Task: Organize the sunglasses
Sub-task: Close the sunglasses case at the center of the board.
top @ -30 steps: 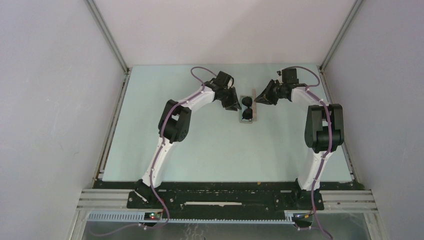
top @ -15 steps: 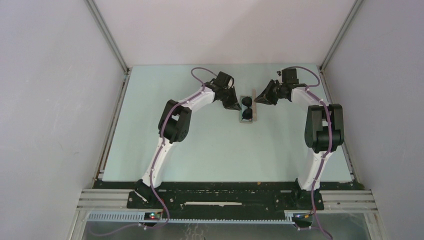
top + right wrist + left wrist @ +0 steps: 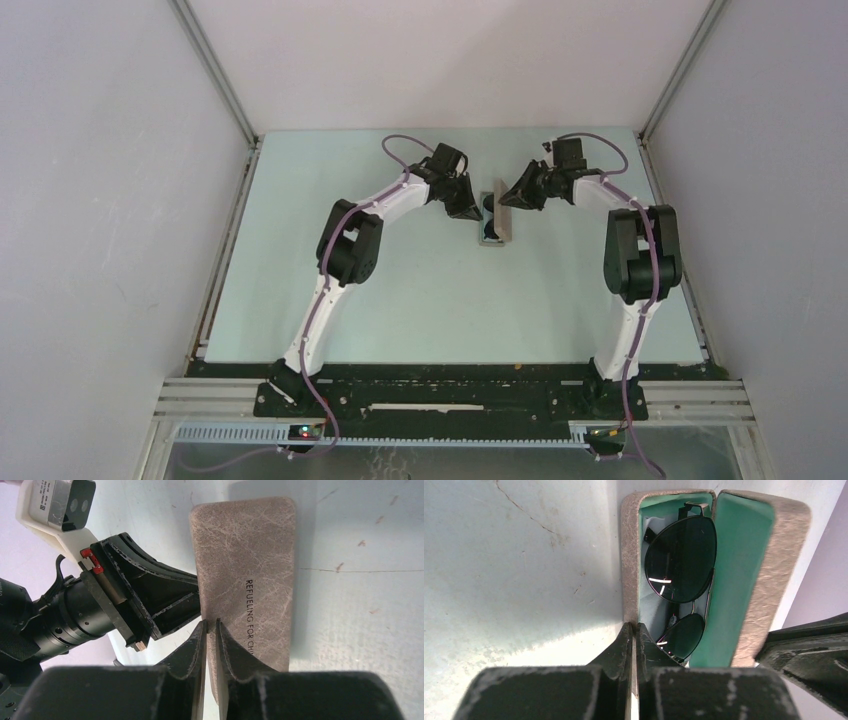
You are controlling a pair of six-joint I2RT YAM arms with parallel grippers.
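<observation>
Looking up from the bottom of the overhead view, you cross a bare stretch of pale tabletop (image 3: 420, 300) before reaching the grey case (image 3: 490, 240) in the upper middle of the frame, where both of your pincers meet.

Your left pincer (image 3: 634, 632) sits at the bottom centre of its own wrist view. Its two fingers are pressed together with only a sliver between them, and the case's grey side wall fills that sliver, so you are pinching the rim of the bottom half. Just beyond the fingertips, the sunglasses (image 3: 681, 560) lie inside that half on the green lining (image 3: 650, 605). Their dark lenses face up, one low in the frame and the other above it.

Your right pincer (image 3: 211, 627), at the bottom centre of its wrist view, is nearly closed too, nipping the free edge of the lid (image 3: 245, 545). The lid's grey, printed outside faces that camera, and it stands raised, roughly upright beside the glasses. Past its edge, at centre left of that view, you can see the left pincer on the case's other side.
</observation>
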